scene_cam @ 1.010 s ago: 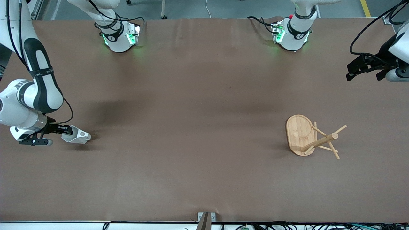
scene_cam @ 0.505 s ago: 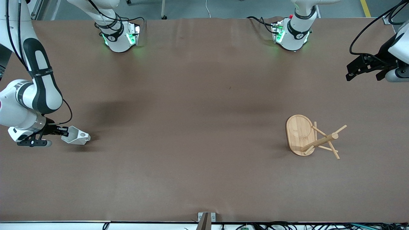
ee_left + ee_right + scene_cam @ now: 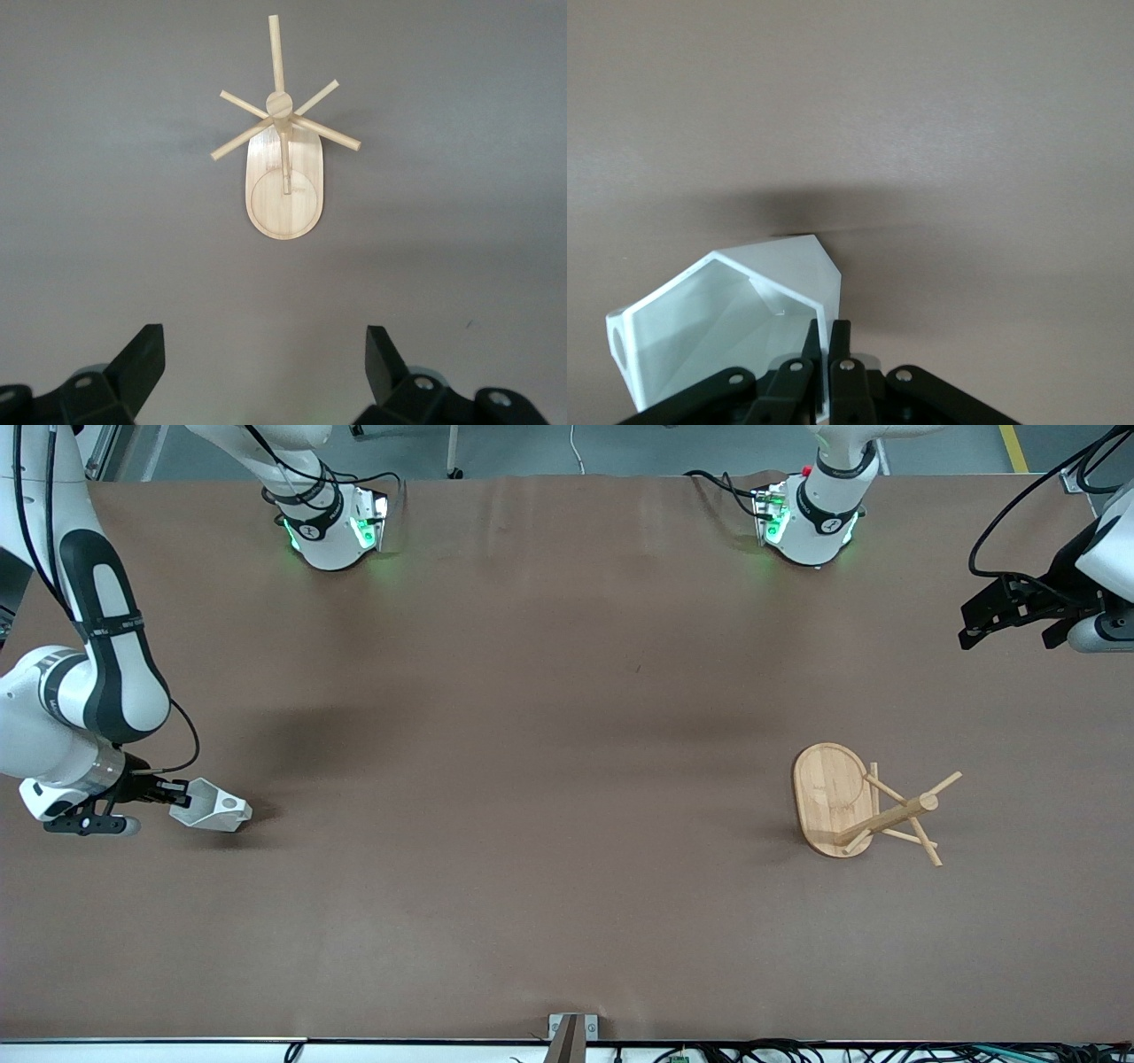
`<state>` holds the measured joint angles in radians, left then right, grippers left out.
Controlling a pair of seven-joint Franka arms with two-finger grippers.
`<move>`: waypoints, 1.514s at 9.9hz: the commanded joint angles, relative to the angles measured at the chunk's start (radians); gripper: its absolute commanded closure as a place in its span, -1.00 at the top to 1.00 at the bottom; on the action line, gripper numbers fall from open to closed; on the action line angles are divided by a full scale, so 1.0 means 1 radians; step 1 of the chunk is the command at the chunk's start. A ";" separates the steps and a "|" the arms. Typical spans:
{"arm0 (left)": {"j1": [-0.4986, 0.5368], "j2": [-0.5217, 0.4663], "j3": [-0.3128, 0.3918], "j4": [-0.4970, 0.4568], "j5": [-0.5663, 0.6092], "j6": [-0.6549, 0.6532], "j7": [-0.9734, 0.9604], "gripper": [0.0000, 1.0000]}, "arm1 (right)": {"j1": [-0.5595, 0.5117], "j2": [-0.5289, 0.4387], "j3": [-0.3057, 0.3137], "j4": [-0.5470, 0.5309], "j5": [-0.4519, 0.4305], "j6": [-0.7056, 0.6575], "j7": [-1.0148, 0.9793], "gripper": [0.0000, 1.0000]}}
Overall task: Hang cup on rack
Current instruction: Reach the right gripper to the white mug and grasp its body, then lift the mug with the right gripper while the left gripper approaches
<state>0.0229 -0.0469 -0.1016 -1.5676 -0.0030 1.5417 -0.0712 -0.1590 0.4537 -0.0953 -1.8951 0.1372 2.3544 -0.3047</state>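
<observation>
The right gripper [image 3: 177,790], at the right arm's end of the table, is pinching the rim wall of the small white faceted cup [image 3: 211,806]; in the right wrist view its black fingers [image 3: 826,341] are closing together on the thin white wall, one inside the cup [image 3: 731,328] and one outside. The cup is roughly upright, its mouth toward the gripper; whether it is resting on the brown table [image 3: 532,779] or hanging just over it cannot be told. The light bamboo mug rack [image 3: 864,806] is standing well apart, toward the left arm's end, its pegs fanning from the central post. So the cup's carry is running the table's whole length toward the rack. The left gripper [image 3: 1010,615] is waiting high over that end, fingers spread wide and holding nothing, much nearer the rack [image 3: 283,168].
</observation>
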 commanded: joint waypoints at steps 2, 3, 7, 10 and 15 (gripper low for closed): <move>-0.006 0.024 -0.004 -0.002 -0.009 -0.006 0.016 1.00 | 0.007 -0.066 0.061 0.054 0.199 -0.185 -0.013 -0.99; -0.006 0.024 -0.004 -0.002 -0.009 -0.006 0.016 1.00 | 0.010 -0.070 0.083 0.092 0.273 -0.263 -0.011 -0.99; -0.004 0.024 -0.004 -0.002 -0.011 -0.006 0.016 1.00 | 0.016 -0.096 0.195 0.130 0.525 -0.377 -0.007 -0.99; -0.006 0.025 -0.006 0.000 -0.011 -0.006 0.016 1.00 | 0.056 -0.098 0.275 0.130 0.755 -0.377 -0.007 -0.99; -0.031 0.015 -0.177 0.026 -0.029 -0.026 0.104 1.00 | 0.209 -0.093 0.293 0.131 1.118 -0.377 -0.007 -0.99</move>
<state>-0.0074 -0.0451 -0.2157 -1.5331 -0.0277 1.5371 -0.0258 0.0266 0.3702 0.1992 -1.7551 1.1613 1.9786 -0.3060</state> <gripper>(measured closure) 0.000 0.956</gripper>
